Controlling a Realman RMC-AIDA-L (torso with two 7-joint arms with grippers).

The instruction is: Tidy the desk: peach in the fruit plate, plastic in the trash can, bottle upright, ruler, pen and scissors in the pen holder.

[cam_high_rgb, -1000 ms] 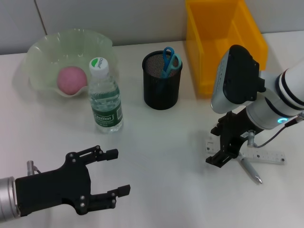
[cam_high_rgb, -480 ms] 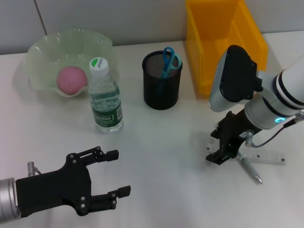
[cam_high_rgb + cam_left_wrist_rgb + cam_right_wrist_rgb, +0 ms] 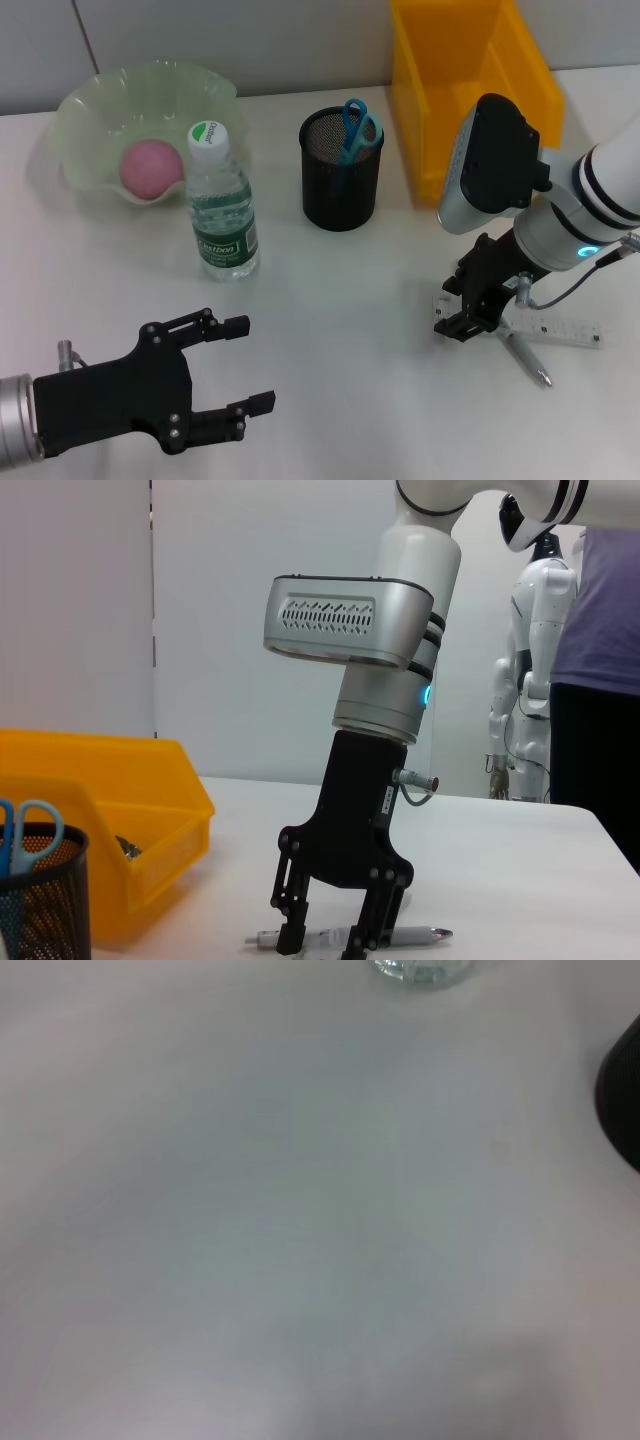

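While the right claw [image 3: 468, 322] stands low over the near end of the ruler [image 3: 545, 327] in the head view, its jaws are parted and hold nothing, with the pen [image 3: 527, 359] lying on the surface [image 3: 350, 300] just beside it and crossing under the ruler. In that view the peach [image 3: 152, 167] already sits in the fruit plate [image 3: 100, 110], the bottle [image 3: 221, 205] stands upright, the scissors [image 3: 354, 128] are in the pen holder [image 3: 342, 170], and the yellow bin [image 3: 470, 80] stands behind; the left claw [image 3: 235, 375] is parked open and empty at the near left. The step in hand appears to be picking up the ruler or pen: the jaws should straddle only one item, close across its narrow width, and lift straight up so the other is not dragged. The left wrist view gives the side profile that the head view lacks: the fingertips of the right claw [image 3: 330, 942] reach down to the surface in front of the pen [image 3: 420, 935], jaws apart; the ruler cannot be made out there. The right wrist view shows only bare surface [image 3: 300, 1240], the base of the bottle [image 3: 420, 970] and an edge of the pen holder [image 3: 625, 1100], not the target.
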